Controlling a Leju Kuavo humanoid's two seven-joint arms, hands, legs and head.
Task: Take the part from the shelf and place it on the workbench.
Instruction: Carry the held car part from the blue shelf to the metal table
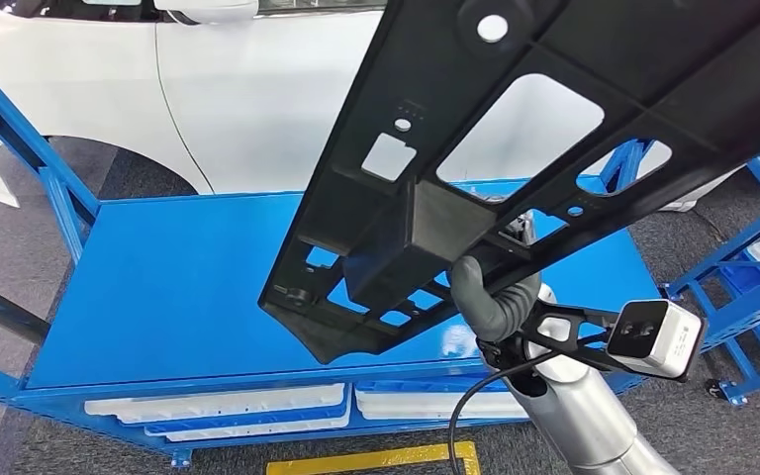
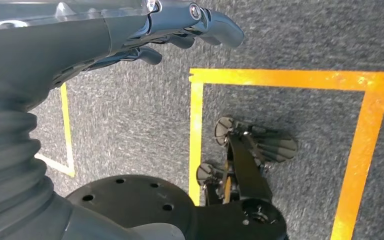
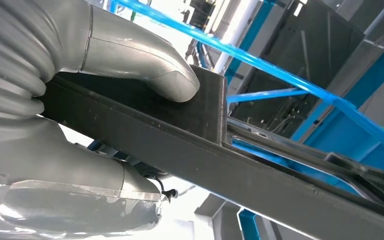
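Note:
The part (image 1: 515, 148) is a long black plastic panel with several cut-outs, held tilted in the air above the blue workbench (image 1: 168, 287). My right hand (image 1: 495, 297) grips it from below near its lower end. In the right wrist view the grey thumb (image 3: 145, 65) presses on the part's raised block (image 3: 205, 110) while the other fingers wrap under the black bar. My left hand (image 2: 170, 30) hangs over the grey carpet, fingers apart and holding nothing.
A white car body (image 1: 247, 89) stands behind the workbench. Blue shelf frames rise at the left (image 1: 20, 148) and right (image 1: 752, 267). White trays (image 1: 228, 406) lie under the bench top. Yellow floor tape (image 2: 280, 80) marks the carpet.

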